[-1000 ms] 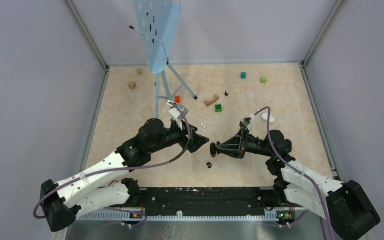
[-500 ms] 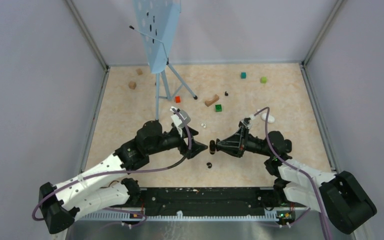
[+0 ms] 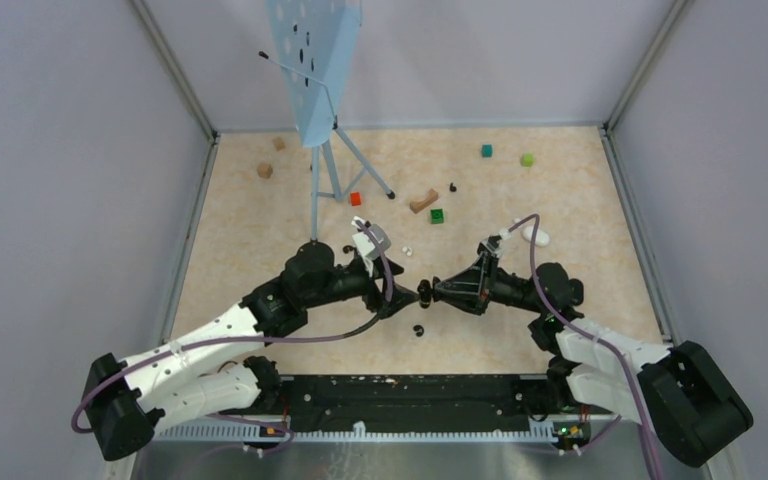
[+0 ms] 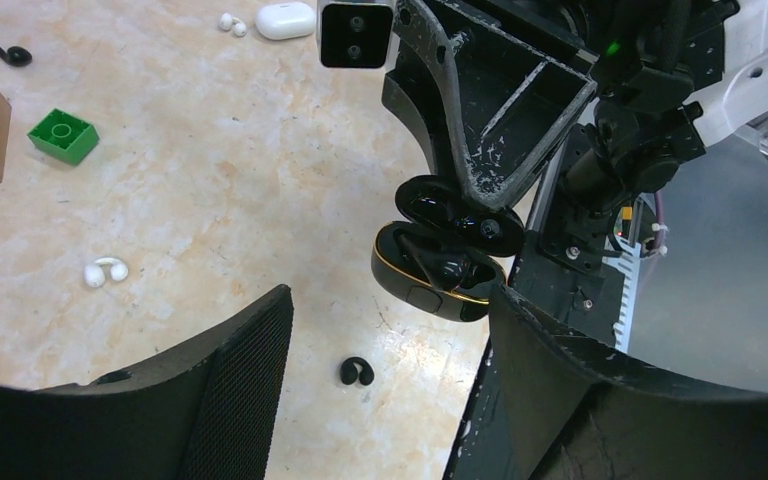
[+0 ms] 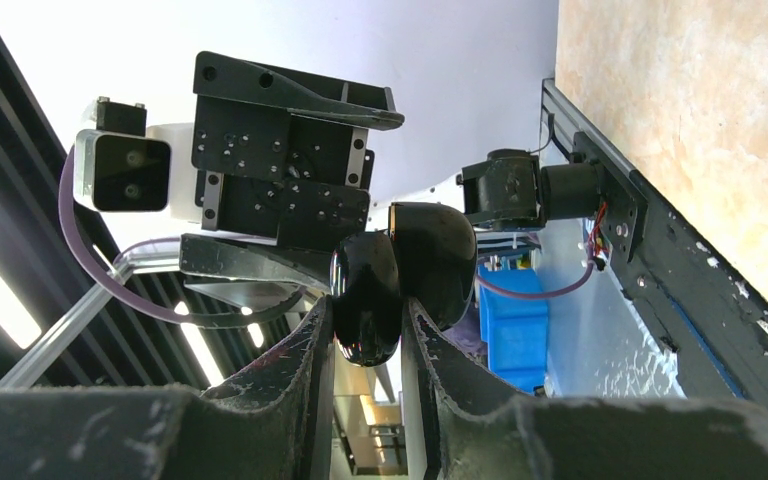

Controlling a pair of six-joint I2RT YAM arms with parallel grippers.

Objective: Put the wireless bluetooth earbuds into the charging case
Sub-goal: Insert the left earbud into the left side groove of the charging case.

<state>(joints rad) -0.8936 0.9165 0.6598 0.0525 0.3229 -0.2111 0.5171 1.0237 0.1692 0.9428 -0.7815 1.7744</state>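
My right gripper is shut on a glossy black charging case and holds it open in the air over the table's middle. In the left wrist view the case shows a gold rim and a dark inside; I cannot tell if a bud sits in it. My left gripper is open, its right finger close beside the case. A black earbud lies on the table below. White earbuds lie to the left, and another black earbud lies far back.
A white case and two white buds lie behind the right arm. A green brick, wooden block, red cube and a blue perforated panel on a tripod stand further back. A black rail runs along the near edge.
My left gripper has turned a little beside the held case, and the jaws have narrowed slightly. The right gripper stayed in place with the case.
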